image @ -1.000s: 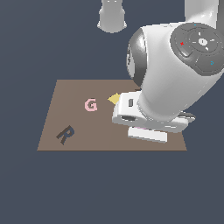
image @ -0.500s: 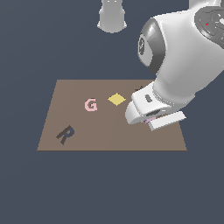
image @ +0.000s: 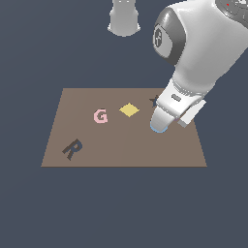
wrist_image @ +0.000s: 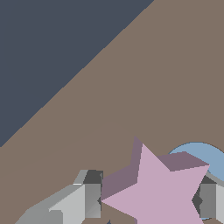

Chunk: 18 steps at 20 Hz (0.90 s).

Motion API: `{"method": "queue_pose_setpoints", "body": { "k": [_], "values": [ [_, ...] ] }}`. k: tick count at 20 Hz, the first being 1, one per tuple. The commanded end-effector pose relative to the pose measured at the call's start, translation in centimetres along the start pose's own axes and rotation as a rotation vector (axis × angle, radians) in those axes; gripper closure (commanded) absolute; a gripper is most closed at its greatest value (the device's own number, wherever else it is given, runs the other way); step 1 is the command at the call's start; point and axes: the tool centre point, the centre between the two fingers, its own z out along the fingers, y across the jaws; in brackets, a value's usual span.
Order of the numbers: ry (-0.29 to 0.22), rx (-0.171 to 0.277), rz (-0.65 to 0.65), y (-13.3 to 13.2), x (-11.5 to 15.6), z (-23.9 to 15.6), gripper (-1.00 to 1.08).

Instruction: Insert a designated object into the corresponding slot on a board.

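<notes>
In the wrist view my gripper (wrist_image: 150, 199) is shut on the pale lilac-pink star (wrist_image: 157, 188), with one finger (wrist_image: 89, 199) on each side of it. The star hangs just above the brown board (wrist_image: 144, 78), partly over a blue ring (wrist_image: 197, 153). In the exterior view the white hand (image: 169, 109) covers the star and fingers; only the ring's edge (image: 157, 130) shows below it. The dark star-shaped slot (image: 153, 100) is partly visible on the board (image: 121, 145), right beside the hand, on the side toward the yellow diamond.
On the board lie a pink letter G (image: 100, 116), a yellow diamond (image: 129, 110) and a dark R-shaped slot (image: 72, 149). The robot's base (image: 124, 17) stands beyond the board's far edge. The big white arm (image: 203, 43) looms over the board's right side.
The arm has swung toward the exterior view's right and risen, uncovering the yellow diamond and part of the star slot. The hand now points down at the blue ring.
</notes>
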Motion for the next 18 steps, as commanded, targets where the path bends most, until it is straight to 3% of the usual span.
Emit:
{"method": "queue_pose_setpoints", "body": {
  "k": [1, 9, 18],
  "values": [
    [0.0, 0.0, -0.118, -0.9, -0.9, 0.0, 1.08],
    [0.0, 0.0, -0.42, -2.8, -3.9, -0.1, 1.08],
    [-0.001, 0.0, -0.627, -3.4, -6.2, -0.1, 1.08]
  ]
}}
